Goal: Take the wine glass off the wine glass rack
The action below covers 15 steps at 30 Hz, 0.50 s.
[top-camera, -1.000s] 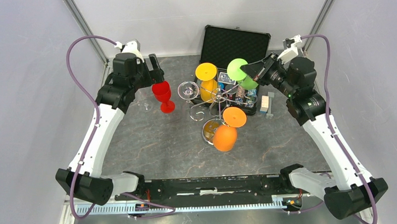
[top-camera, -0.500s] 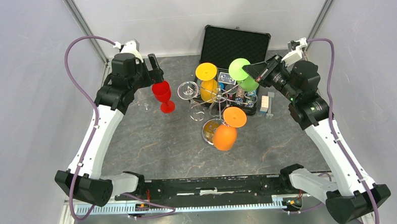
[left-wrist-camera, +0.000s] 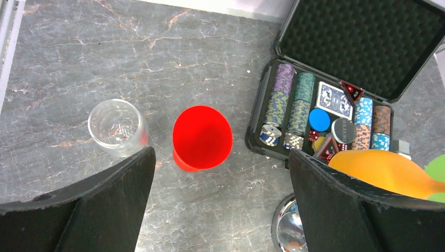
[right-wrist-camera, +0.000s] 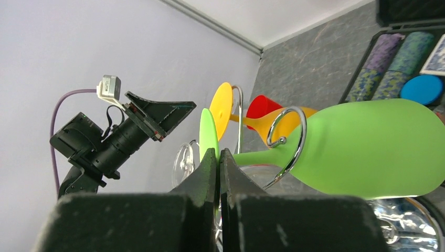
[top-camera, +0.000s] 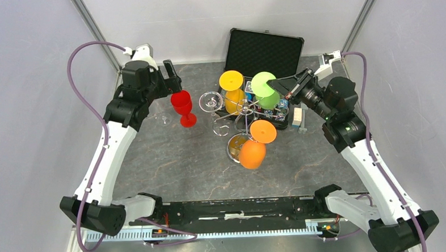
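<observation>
The chrome wine glass rack [top-camera: 238, 118] stands mid-table on its mirrored base [left-wrist-camera: 294, 231]. A green wine glass [top-camera: 266, 90] [right-wrist-camera: 367, 149] hangs upside down with its stem inside one chrome loop [right-wrist-camera: 295, 137]. My right gripper [top-camera: 277, 84] [right-wrist-camera: 219, 153] is shut on the thin edge of that glass's foot. Yellow [top-camera: 232, 87], orange [top-camera: 254, 147] and clear [top-camera: 211, 100] glasses hang on other arms. My left gripper [top-camera: 172, 77] [left-wrist-camera: 220, 153] is open and holds nothing, above a red wine glass [top-camera: 182, 106] [left-wrist-camera: 202, 137] that stands upright on the table.
An open black case [top-camera: 263, 47] [left-wrist-camera: 367, 42] of poker chips lies right behind the rack. A clear wine glass stands left of the red glass. A small block [top-camera: 297, 118] lies right of the case. Walls close in on both sides.
My right gripper has turned a little with the green glass. The left arm has lifted a little; its jaws stay wide.
</observation>
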Each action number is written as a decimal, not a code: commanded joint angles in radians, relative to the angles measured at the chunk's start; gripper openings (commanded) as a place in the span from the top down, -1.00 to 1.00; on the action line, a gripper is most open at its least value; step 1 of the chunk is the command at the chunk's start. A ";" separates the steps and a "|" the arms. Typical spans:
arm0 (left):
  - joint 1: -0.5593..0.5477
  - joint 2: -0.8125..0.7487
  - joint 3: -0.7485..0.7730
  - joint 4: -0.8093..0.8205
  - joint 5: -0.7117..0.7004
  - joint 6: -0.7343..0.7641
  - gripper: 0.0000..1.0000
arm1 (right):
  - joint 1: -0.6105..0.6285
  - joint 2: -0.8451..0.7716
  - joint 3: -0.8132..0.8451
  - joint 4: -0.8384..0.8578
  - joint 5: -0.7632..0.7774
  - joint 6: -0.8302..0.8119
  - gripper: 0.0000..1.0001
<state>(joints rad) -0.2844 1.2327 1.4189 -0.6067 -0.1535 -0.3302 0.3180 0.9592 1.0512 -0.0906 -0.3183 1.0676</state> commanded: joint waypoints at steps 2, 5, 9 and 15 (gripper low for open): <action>0.005 -0.071 -0.008 0.076 -0.010 -0.030 -1.00 | 0.038 0.016 0.000 0.121 -0.029 0.037 1.00; 0.005 -0.080 -0.012 0.077 0.007 -0.029 -1.00 | 0.052 0.017 0.004 0.130 -0.013 0.035 1.00; 0.005 -0.087 -0.012 0.081 0.030 -0.036 -1.00 | 0.062 0.030 -0.002 0.173 0.007 0.032 1.00; 0.005 -0.114 -0.009 0.084 0.045 -0.041 -1.00 | 0.062 0.073 -0.045 0.331 0.006 0.079 1.00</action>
<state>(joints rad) -0.2825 1.1606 1.4113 -0.5694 -0.1272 -0.3328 0.3798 1.0065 1.0164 0.0673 -0.3283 1.1126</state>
